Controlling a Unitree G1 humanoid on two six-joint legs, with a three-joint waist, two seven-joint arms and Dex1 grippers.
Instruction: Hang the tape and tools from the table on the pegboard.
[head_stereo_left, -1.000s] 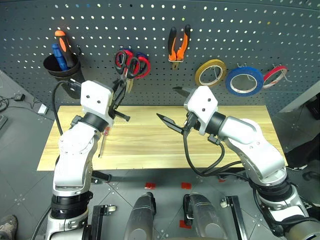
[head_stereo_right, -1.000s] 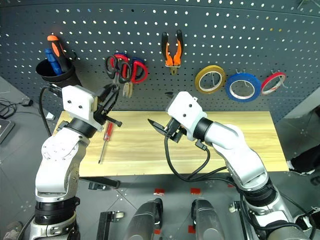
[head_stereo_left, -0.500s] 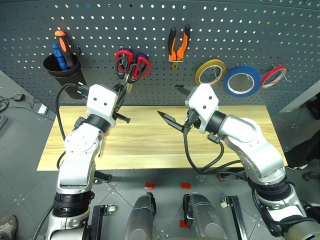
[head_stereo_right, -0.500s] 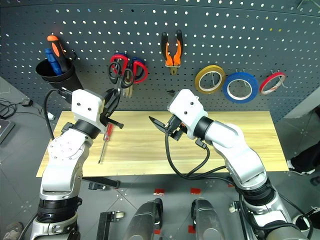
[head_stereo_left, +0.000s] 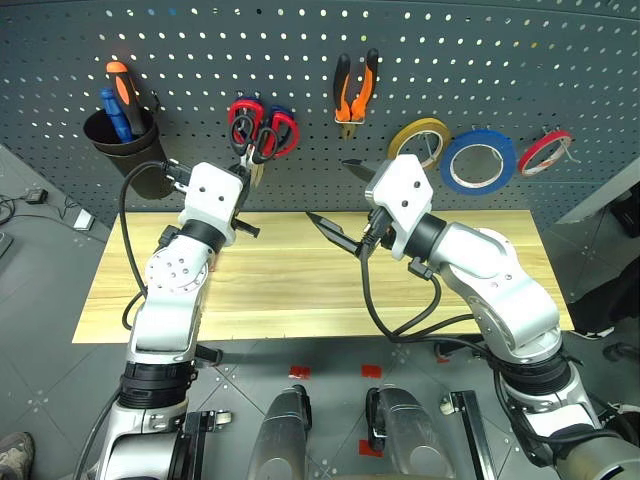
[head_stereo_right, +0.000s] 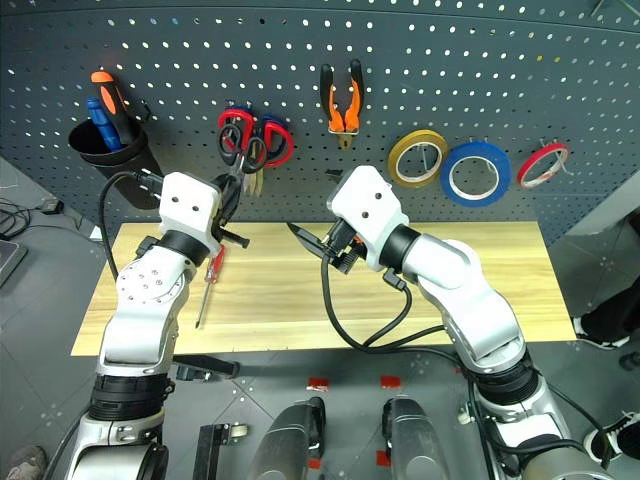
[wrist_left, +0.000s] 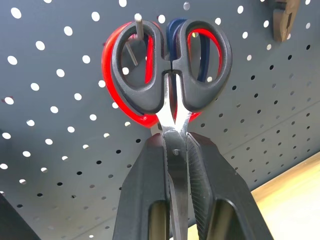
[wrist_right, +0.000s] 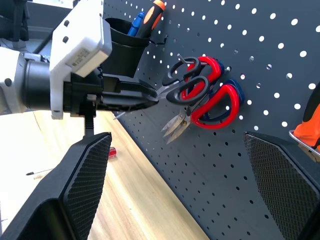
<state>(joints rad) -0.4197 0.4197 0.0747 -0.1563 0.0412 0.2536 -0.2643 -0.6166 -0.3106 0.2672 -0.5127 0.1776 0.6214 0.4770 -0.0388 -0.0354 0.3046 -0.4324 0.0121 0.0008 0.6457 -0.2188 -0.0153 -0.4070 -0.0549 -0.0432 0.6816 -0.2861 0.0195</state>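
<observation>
My left gripper (wrist_left: 176, 165) is shut on the blades of the small black-handled scissors (wrist_left: 195, 85), holding them up against the pegboard (head_stereo_left: 500, 60). A metal hook (wrist_left: 139, 22) shows through one of their handle loops. Larger red-handled scissors (head_stereo_left: 280, 128) hang right behind them. The slim red-handled screwdriver (head_stereo_right: 208, 280) lies on the table (head_stereo_left: 300, 280) below my left arm. The orange-and-black pliers (head_stereo_left: 355, 90) and the blue tape (head_stereo_left: 483, 160) hang on the board. My right gripper (head_stereo_left: 330, 190) hovers open over the table's middle, with nothing in it.
A black cup (head_stereo_left: 125, 140) at the board's left holds orange and blue screwdrivers. A yellow roll (head_stereo_left: 420, 143) and a thin red roll (head_stereo_left: 548, 150) hang either side of the blue tape. Cables loop off both wrists.
My left arm has reached forward, carrying the black-handled scissors closer to the board and onto the hook in front of the red scissors. The right gripper has shifted a little.
</observation>
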